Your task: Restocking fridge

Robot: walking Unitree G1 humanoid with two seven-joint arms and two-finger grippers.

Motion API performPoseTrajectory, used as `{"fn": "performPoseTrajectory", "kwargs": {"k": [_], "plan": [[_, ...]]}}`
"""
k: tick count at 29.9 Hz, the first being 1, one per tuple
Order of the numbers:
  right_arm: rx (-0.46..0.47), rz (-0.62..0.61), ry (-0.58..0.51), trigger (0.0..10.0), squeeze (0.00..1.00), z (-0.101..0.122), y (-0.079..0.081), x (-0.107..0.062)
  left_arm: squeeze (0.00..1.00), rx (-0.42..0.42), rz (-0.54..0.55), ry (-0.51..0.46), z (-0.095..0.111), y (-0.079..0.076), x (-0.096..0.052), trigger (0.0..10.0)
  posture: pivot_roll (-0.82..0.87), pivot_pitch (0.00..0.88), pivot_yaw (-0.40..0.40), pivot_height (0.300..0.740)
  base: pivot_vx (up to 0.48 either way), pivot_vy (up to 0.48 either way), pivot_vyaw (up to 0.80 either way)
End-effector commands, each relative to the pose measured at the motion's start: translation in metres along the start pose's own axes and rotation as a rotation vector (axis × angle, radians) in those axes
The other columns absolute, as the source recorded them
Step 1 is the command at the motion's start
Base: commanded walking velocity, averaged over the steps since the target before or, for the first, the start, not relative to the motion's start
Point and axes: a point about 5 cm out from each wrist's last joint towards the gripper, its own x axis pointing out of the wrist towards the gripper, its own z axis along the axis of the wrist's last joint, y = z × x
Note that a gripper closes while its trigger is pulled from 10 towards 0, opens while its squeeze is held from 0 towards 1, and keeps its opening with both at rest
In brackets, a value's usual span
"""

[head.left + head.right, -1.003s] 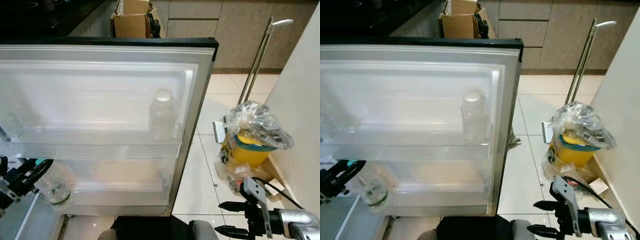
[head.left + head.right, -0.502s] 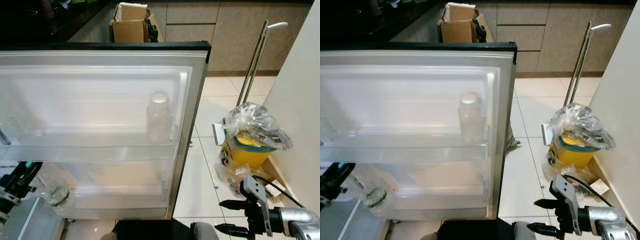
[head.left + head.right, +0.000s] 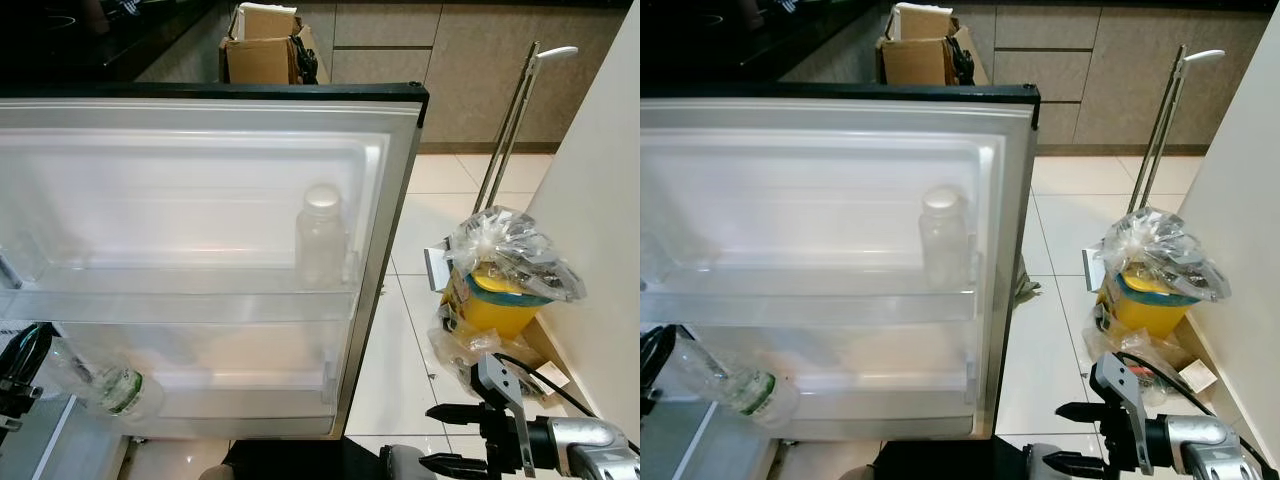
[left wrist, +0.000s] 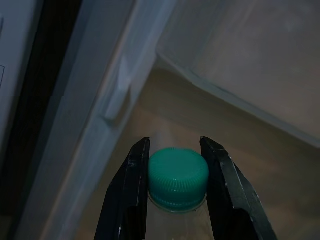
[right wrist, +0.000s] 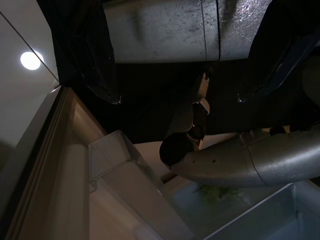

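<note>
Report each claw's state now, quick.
Left claw: shut on the green-capped bottle, gripping at the cap, bottle leaning into the lower door shelf.
Right claw: open, holding nothing, low beside the fridge door.

The fridge door (image 3: 200, 180) is white inside with a black rim, and its shelves are clear. The clear bottle (image 3: 95, 380) has a green label band and a green ribbed cap (image 4: 177, 177), set between black fingers (image 4: 131, 190). A yellow bin (image 3: 495, 305) sits under clear plastic on the cream tiled floor (image 3: 430, 215).
</note>
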Motion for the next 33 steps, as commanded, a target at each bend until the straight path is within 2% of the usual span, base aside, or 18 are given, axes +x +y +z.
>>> {"fn": "performPoseTrajectory", "kwargs": {"k": [1, 12, 15, 18, 19, 20, 26, 33], "plan": [[0.009, 0.026, -0.005, 10.0, 0.0, 0.0, 0.004, 0.003, 0.0, -0.014, 0.01, -0.061, 0.005, 0.001, -0.005, 10.0, -0.06, 0.042, -0.023, 0.547, 0.0, 0.0, 0.0], [0.011, 0.032, -0.012, 10.0, 0.0, 0.001, 0.005, 0.005, 0.0, 0.0, 0.116, -0.146, 0.013, 0.009, -0.011, 10.0, -0.06, 0.049, -0.021, 0.547, 0.0, 0.0, 0.0], [0.012, 0.029, -0.025, 10.0, 0.0, 0.001, 0.006, 0.009, 0.0, -0.032, 0.252, -0.188, 0.009, 0.017, -0.02, 10.0, -0.06, 0.049, -0.02, 0.547, 0.0, 0.0, 0.0], [0.009, 0.025, -0.032, 10.0, 0.0, 0.002, 0.006, 0.01, 0.0, -0.068, 0.288, -0.199, 0.004, 0.018, -0.023, 10.0, -0.06, 0.049, -0.02, 0.547, 0.0, 0.0, 0.0], [0.009, 0.025, -0.032, 10.0, 0.0, 0.002, 0.006, 0.01, 0.0, -0.068, 0.288, -0.199, 0.004, 0.018, -0.023, 10.0, -0.06, 0.049, -0.02, 0.547, 0.0, 0.0, 0.0], [0.007, 0.028, -0.031, 10.0, 0.0, 0.003, 0.006, 0.01, 0.0, -0.104, 0.289, -0.207, -0.002, 0.016, -0.023, 10.0, -0.06, 0.048, -0.022, 0.547, 0.0, 0.0, 0.0], [0.004, 0.029, -0.031, 10.0, 0.0, 0.004, 0.006, 0.011, 0.0, -0.128, 0.286, -0.205, -0.009, 0.014, -0.021, 10.0, -0.06, 0.048, -0.022, 0.547, 0.0, 0.0, 0.0], [-0.011, 0.041, -0.06, 10.0, 0.0, 0.01, 0.006, 0.018, 0.0, -0.172, 0.26, -0.198, -0.021, 0.008, -0.008, 10.0, -0.06, 0.048, -0.023, 0.547, 0.0, 0.0, 0.0]]}}
